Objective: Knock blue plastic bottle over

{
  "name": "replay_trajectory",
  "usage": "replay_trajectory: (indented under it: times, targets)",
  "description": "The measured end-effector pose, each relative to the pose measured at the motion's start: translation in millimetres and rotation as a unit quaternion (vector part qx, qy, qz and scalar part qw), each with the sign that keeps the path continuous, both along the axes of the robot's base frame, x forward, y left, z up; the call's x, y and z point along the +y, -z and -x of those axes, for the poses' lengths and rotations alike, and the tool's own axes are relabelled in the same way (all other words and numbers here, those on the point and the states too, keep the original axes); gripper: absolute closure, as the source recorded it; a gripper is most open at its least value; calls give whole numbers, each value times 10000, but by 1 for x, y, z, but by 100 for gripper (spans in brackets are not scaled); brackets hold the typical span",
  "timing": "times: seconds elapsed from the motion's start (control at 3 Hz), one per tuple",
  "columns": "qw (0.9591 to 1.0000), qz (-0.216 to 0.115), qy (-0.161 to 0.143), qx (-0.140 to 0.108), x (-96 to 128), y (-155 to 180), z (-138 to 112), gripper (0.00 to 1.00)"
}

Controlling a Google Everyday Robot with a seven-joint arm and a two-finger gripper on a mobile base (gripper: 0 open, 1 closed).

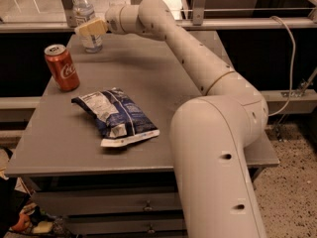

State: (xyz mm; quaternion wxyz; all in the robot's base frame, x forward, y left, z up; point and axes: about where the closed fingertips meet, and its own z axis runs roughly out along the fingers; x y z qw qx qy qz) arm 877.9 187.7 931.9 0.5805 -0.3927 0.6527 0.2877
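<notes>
The blue plastic bottle (85, 14), clear with a white cap and a pale label, stands upright at the far left corner of the grey table (198, 108). My gripper (88, 29) reaches across the table from the right and sits right against the front of the bottle at mid height, covering part of its body. The gripper's cream-coloured end overlaps the bottle, which shows no tilt.
A red Coca-Cola can (62, 67) stands near the table's left edge, in front of the bottle. A dark blue and white snack bag (116, 115) lies flat in the left middle. A railing and dark shelving run behind the table's far edge.
</notes>
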Motion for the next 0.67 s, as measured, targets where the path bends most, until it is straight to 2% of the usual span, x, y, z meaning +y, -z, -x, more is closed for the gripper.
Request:
replay_trajectory:
  times: [0.33,0.67]
  targets:
    - [9998,-75,-161,43,13,4,-3,0]
    - [9998,-84,-181,45,16,5,-3,15]
